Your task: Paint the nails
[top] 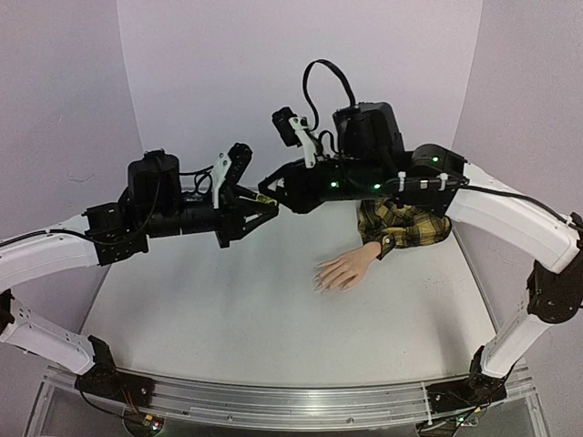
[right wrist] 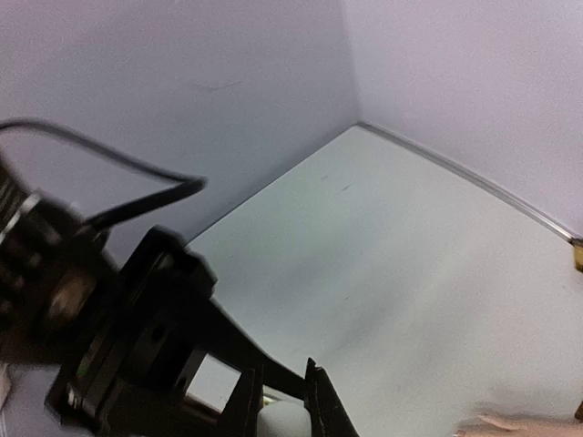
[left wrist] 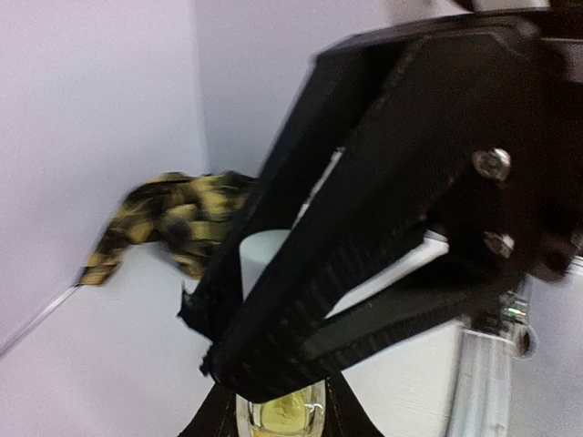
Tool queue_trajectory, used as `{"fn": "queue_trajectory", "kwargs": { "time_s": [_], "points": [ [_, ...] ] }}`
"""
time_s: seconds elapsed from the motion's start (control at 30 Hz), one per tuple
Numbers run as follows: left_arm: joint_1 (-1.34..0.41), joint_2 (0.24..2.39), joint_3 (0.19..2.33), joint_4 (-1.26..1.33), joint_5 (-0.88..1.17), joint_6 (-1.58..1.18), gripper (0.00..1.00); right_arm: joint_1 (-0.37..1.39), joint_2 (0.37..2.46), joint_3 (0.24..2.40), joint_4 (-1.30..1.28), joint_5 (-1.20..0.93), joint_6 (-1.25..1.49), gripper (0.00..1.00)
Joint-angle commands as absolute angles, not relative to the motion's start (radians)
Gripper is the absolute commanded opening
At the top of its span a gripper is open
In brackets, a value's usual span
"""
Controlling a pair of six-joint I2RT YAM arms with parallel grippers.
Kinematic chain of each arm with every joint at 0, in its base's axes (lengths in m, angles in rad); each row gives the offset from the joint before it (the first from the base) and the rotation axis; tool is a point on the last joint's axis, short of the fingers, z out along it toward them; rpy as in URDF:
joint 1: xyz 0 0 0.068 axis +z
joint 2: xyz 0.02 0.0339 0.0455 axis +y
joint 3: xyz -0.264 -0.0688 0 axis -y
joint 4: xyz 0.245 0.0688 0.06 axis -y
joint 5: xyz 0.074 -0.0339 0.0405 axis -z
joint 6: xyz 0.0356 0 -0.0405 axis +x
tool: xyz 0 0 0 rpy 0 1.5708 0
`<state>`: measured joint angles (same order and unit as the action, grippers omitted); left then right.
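While both my pairs of jaws are clenched, almost nothing of the painting itself is done. My left gripper grips the small yellowish bottle by its glass body, and my right gripper is closed on its white cap just above. The two meet in mid-air over the back of the table. Whether the cap is loose yet I cannot tell. It sits on the bottle, so I judge the opening step is in hand and no brush is out. Well apart, lower and to my right, the mannequin hand lies palm down on the table, its plaid sleeve behind it, and the nails — too small to read closely — look bare. Unscrewing, drawing the brush and coating every nail are all left.
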<state>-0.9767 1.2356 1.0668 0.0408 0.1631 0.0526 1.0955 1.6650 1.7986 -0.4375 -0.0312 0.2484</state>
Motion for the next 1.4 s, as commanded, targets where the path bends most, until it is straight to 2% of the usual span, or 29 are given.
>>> {"fn": "queue_trajectory", "kwargs": {
  "time_s": [0.0,0.07,0.13,0.3,0.43,0.47,0.53,0.6,0.7,0.77,0.87,1.17,1.37],
  "points": [
    [-0.934,1.178,1.105,0.148,0.982,-0.092,0.00,1.109,1.596,1.742,-0.391,-0.810,-0.042,0.00],
    [-0.899,1.210,1.130,0.190,1.247,-0.199,0.00,1.109,1.597,1.737,-0.393,-0.957,-0.042,0.00],
    [-0.891,1.235,1.148,0.165,1.287,-0.211,0.00,1.110,1.610,1.741,-0.393,-1.034,-0.021,0.00],
    [-0.888,1.242,1.172,0.046,1.176,-0.112,0.00,1.111,1.577,1.693,-0.388,-1.006,-0.028,0.00],
    [-0.887,1.238,1.191,0.006,1.045,-0.056,0.00,1.110,1.522,1.651,-0.385,-0.861,-0.032,0.01],
    [-0.887,1.234,1.188,0.006,0.983,-0.044,0.00,1.110,1.509,1.643,-0.384,-0.801,-0.028,0.03],
    [-0.887,1.217,1.174,0.018,0.825,-0.032,0.00,1.109,1.486,1.619,-0.369,-0.624,0.012,0.16],
    [-0.887,1.195,1.141,0.043,0.662,-0.023,0.00,1.110,1.465,1.590,-0.335,-0.410,0.098,0.37],
    [-0.887,1.175,1.108,0.071,0.440,-0.002,0.00,1.109,1.439,1.565,-0.311,-0.213,0.189,0.63],
    [-0.887,1.177,1.101,0.077,0.353,0.011,0.00,1.109,1.439,1.568,-0.307,-0.146,0.247,0.74],
    [-0.888,1.199,1.115,0.060,0.317,0.038,0.00,1.110,1.456,1.583,-0.308,-0.072,0.337,0.85],
    [-0.893,1.280,1.162,0.065,0.120,-0.037,0.00,1.112,1.547,1.688,-0.359,0.167,0.544,0.89],
    [-0.910,1.289,1.167,0.085,0.093,-0.055,0.00,1.112,1.643,1.831,-0.474,0.260,0.543,0.63]
  ]
}}
